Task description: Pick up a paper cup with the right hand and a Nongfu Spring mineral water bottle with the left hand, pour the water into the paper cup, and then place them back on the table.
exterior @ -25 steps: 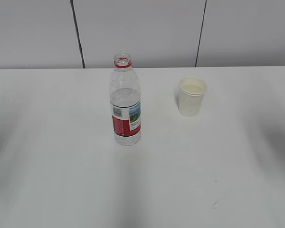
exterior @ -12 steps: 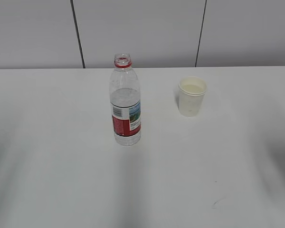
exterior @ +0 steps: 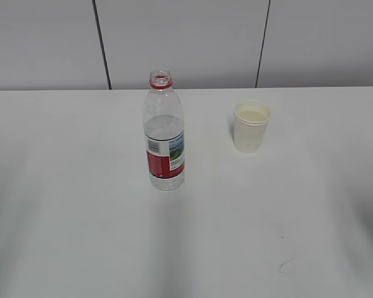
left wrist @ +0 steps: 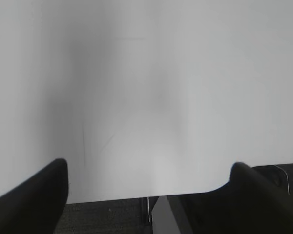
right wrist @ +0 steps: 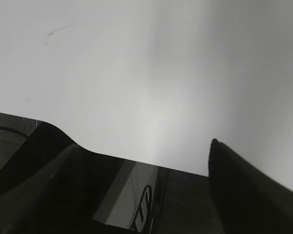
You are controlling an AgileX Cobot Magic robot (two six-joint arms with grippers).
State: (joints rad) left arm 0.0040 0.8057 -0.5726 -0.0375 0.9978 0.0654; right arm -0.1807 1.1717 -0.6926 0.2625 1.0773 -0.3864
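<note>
The Nongfu Spring bottle stands upright and uncapped left of the table's middle, with water up to about its shoulder. The paper cup stands upright to its right and a little farther back, with liquid inside. Neither arm shows in the exterior view. In the left wrist view my left gripper is open and empty over the table's near edge. In the right wrist view my right gripper is open and empty, also over the near edge. Neither wrist view shows the bottle or the cup.
The white table has a small dark scuff mark at the front right; a curved scuff shows in the right wrist view. A grey panelled wall stands behind. Dark floor lies below the table edge.
The soft shadows at the left and right edges of the table have shrunk toward the frame edges. The bottle and the cup have not moved.
</note>
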